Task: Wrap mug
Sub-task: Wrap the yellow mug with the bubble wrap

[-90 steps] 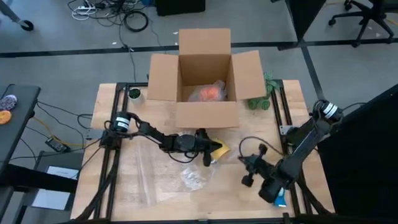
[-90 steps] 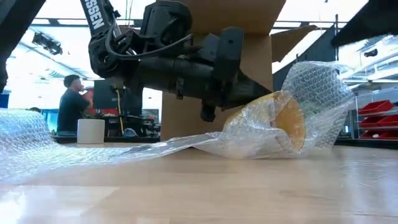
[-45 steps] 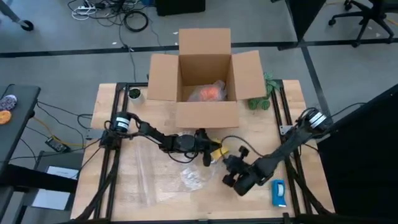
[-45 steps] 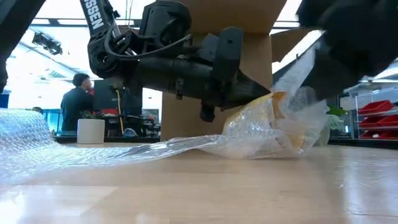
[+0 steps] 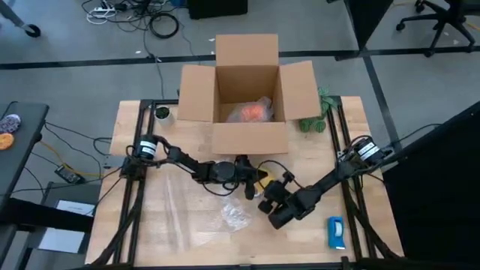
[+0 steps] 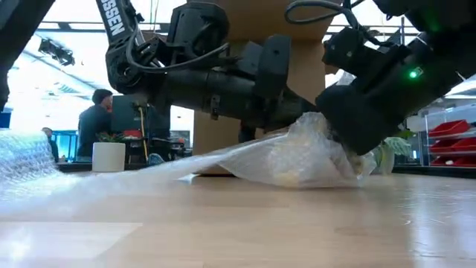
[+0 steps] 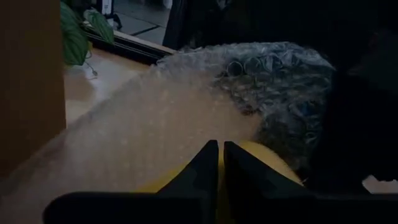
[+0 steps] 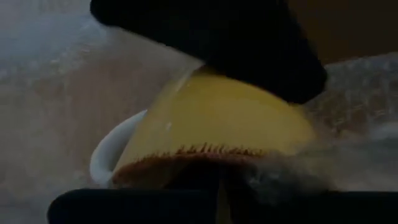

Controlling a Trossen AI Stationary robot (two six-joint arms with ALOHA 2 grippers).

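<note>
Yellow mug, under bubble wrap: left gripper clenched on it as anchor; right gripper, jaw state indiscernible, presses wrap over.

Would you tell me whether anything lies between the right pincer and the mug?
Yes, the bubble wrap. In the low view it drapes over the yellow mug, and the right pincer comes against it from outside. The left pincer, shut on the mug, also sits close alongside.
</note>
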